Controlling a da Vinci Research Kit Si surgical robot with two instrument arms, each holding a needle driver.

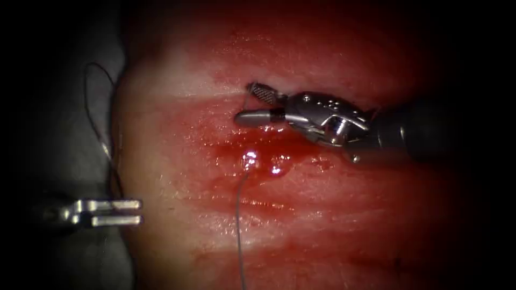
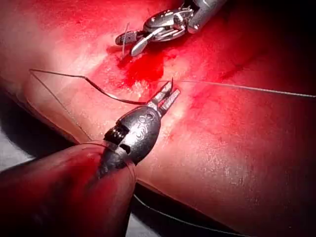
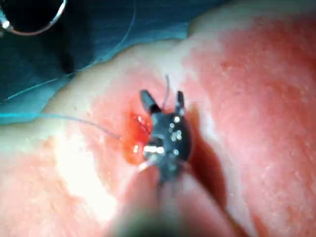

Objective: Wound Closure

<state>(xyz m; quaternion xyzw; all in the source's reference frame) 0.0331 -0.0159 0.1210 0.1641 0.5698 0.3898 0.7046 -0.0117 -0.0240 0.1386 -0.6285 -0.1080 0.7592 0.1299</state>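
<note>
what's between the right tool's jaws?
The right tool has its jaws open over the tissue, just above the red fluid. A thin thread stands between them, ungripped. Its lower end, at the tissue, cannot be made out.

needle (image 1: 248,101) held by the left tool, thread (image 1: 238,225) still running from the site

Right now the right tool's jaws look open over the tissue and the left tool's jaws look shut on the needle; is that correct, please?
Yes. The left tool holds the curved needle in its jaws. The right tool does have open jaws over the tissue.
</note>
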